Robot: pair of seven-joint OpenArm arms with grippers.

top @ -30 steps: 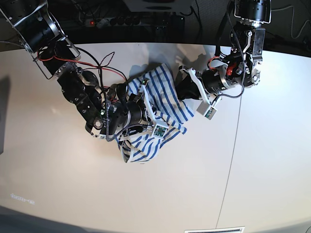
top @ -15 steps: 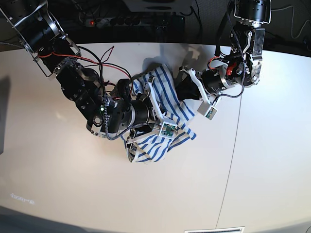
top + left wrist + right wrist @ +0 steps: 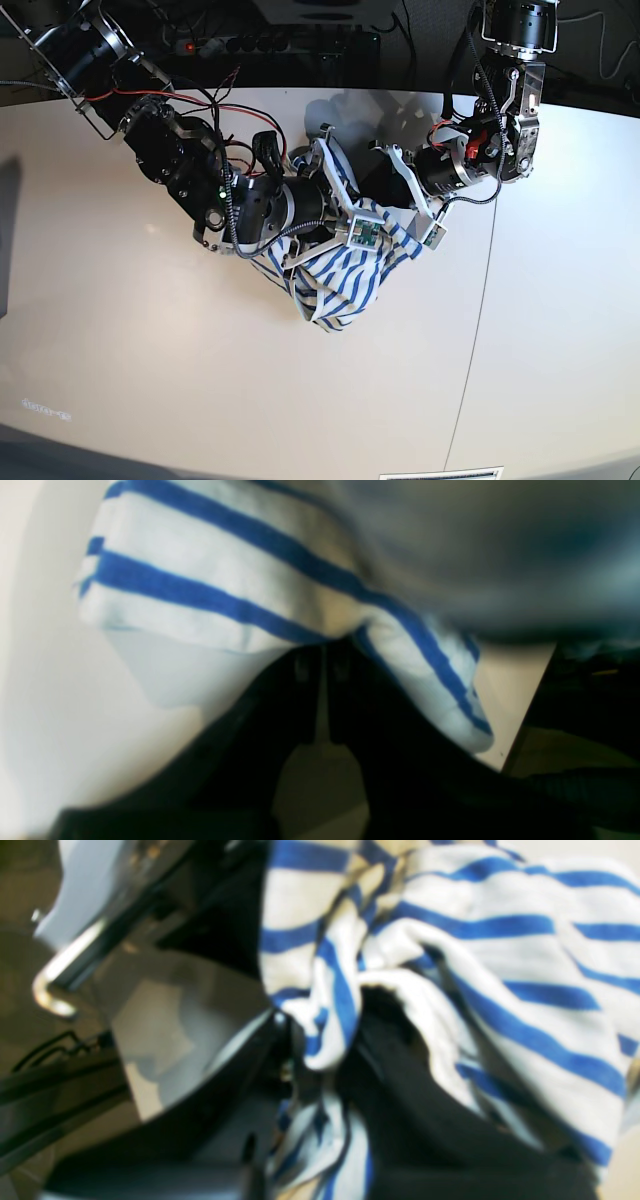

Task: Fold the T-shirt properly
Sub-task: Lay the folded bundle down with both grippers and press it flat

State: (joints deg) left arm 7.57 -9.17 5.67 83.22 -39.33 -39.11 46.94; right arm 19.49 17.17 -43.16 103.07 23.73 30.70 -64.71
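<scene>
The T-shirt (image 3: 345, 285), white with blue stripes, hangs bunched between my two arms above the middle of the table. My right gripper (image 3: 335, 205) comes in from the left of the base view. In the right wrist view it (image 3: 325, 1050) is shut on a wad of striped fabric (image 3: 500, 965). My left gripper (image 3: 370, 190) comes in from the right. In the left wrist view its black fingers (image 3: 300, 700) are pressed together on a fold of the shirt (image 3: 210, 580). Label and sleeve hem are hidden.
The white table (image 3: 150, 350) has a seam (image 3: 478, 330) running down its right part. A power strip (image 3: 260, 42) and cables lie beyond the back edge. Both arms' elbows and red and black wires (image 3: 215, 105) are at the back left and back right.
My right arm has swung to the right and lifted, carrying the bunched shirt with it; the hanging fabric now sits further right. My left arm has hardly moved.
</scene>
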